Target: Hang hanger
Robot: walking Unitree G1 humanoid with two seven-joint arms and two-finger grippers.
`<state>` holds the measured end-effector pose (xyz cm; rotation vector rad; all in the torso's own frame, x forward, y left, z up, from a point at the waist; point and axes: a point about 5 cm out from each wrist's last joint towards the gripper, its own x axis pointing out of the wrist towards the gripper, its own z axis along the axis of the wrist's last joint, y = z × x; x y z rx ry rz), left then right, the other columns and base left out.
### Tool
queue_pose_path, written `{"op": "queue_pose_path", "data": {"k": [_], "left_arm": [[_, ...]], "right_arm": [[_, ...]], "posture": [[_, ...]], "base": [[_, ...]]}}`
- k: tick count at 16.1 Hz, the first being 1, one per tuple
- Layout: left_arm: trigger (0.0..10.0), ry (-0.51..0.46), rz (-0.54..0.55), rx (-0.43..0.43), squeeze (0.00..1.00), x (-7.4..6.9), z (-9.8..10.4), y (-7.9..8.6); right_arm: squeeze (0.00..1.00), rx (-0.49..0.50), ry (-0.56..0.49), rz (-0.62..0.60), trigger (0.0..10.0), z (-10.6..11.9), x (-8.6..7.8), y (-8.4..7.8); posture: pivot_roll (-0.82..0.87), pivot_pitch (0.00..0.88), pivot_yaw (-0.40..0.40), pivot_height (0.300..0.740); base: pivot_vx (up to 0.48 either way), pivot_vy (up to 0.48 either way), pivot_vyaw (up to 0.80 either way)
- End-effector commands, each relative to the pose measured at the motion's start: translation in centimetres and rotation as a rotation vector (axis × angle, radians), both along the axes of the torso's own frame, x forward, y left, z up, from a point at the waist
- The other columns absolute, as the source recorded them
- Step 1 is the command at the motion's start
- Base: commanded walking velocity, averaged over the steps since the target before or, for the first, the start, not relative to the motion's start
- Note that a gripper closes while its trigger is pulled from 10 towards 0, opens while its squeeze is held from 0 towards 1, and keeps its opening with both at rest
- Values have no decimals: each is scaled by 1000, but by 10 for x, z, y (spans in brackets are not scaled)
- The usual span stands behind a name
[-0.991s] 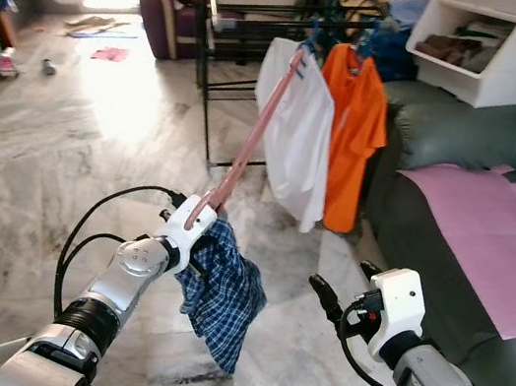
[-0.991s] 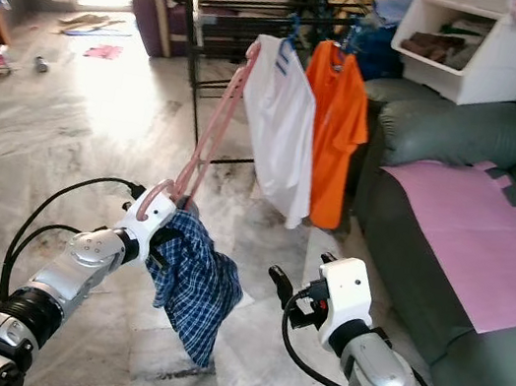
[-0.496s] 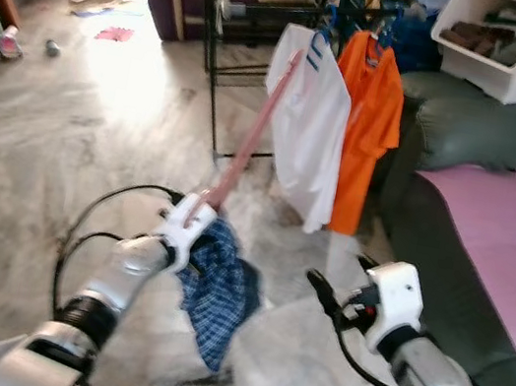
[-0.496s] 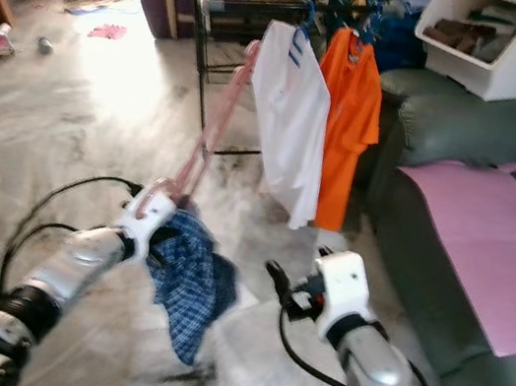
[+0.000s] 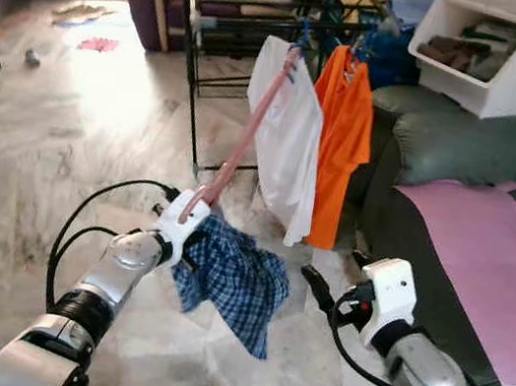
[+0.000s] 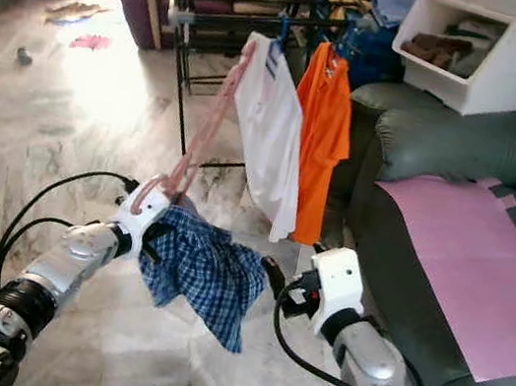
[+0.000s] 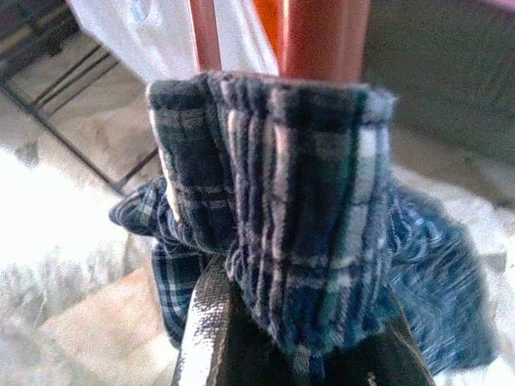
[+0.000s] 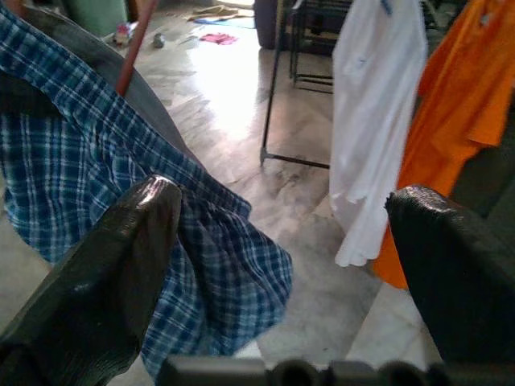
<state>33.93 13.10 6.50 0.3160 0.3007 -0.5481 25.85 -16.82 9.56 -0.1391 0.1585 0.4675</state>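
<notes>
The pink hanger rises from the left gripper toward one o'clock, its far end reaching up level with the white shirt on the black drying rack. It is held low, seemingly so the far end can reach the rail. A blue checked garment is draped over the hanger's lower end and droops toward five o'clock. In the left wrist view the fingers are hidden under the checked cloth, so I cannot tell how tightly they close, though the hanger clearly rests in that claw. The right gripper sits at three o'clock of the cloth, fingers spread wide and empty, likely waiting to steady it. An orange shirt hangs just beside the white one, with a green sofa beyond.
</notes>
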Motion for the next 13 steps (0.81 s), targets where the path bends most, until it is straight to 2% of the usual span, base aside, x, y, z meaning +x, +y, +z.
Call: {"op": "queue_pose_path", "data": {"k": [1, 2, 5, 8, 13], "left_arm": [[10000, -19, -37, -31, 0, 2, 6, -9], [10000, -20, -47, -37, 0, 2, 7, -10], [10000, -22, -91, -45, 0, -1, 7, -16], [10000, -11, -114, -50, 0, -3, 5, -17], [10000, -19, -126, -48, 0, -4, 6, -17]], "right_arm": [[43, 6, -11, -1, 10000, 3, 0, -1], [0, 15, -17, 0, 10000, 4, 0, 0], [0, 13, 12, 3, 10000, 1, 0, 1], [0, 12, 2, 3, 10000, 2, -1, 1], [0, 14, 4, 4, 10000, 2, -1, 1]], "posture": [[-92, 1, 69, 740], [-92, 1, 69, 740], [-91, 4, 70, 740], [-91, 10, 68, 740], [-90, 13, 68, 740]], "base": [[0, 0, 0], [0, 0, 0], [0, 0, 0], [0, 172, -740], [0, 344, -595]]}}
